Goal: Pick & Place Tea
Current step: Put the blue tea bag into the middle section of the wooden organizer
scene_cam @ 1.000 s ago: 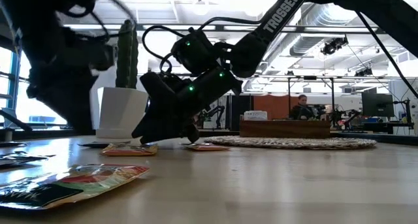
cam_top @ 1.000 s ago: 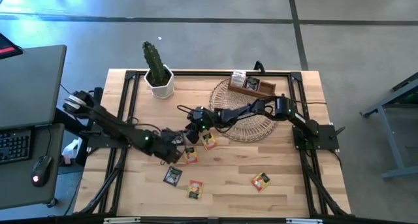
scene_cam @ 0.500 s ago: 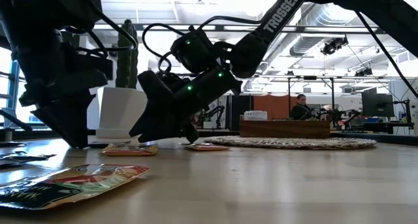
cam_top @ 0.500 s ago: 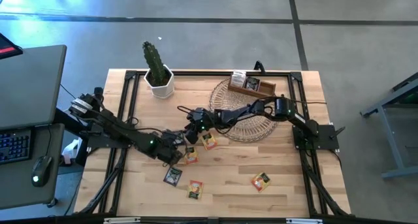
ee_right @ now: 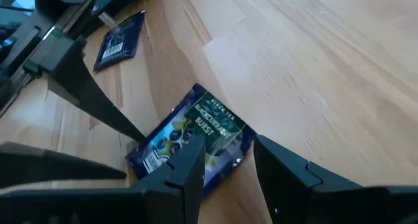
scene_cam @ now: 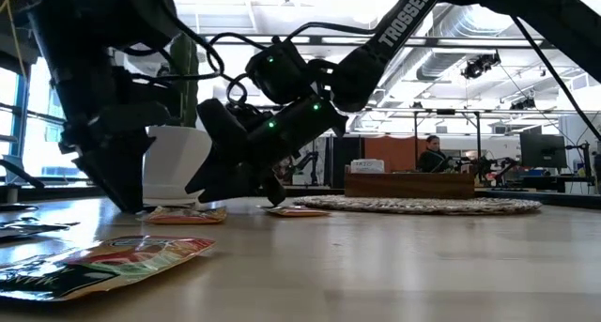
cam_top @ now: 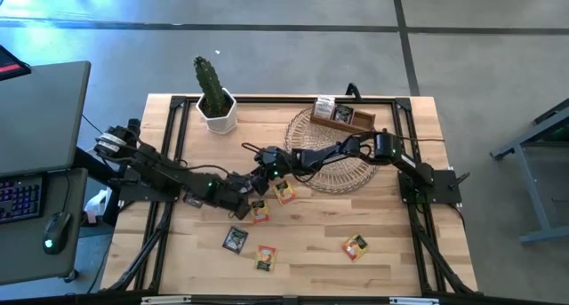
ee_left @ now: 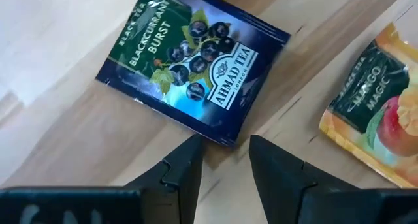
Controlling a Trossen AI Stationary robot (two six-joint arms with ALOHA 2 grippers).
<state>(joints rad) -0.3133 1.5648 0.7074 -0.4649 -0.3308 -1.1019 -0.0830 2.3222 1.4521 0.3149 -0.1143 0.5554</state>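
Blackcurrant sachet (ee_left: 193,74) lies flat just ahead of both parted, empty claws, left claw (ee_left: 225,164) and right claw (ee_right: 227,168), converging

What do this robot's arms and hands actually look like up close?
Both arms are dark, jointed and slim, with loose black cables looping along them and small green lights glowing near the wrists. One bears white TROSSEN lettering. The left hand and the right hand each end in two flat, angular black fingers.

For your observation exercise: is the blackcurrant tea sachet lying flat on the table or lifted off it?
Flat on the table. The blackcurrant sachet lies face up on the wood, just ahead of the left gripper, whose open fingers are not around it.
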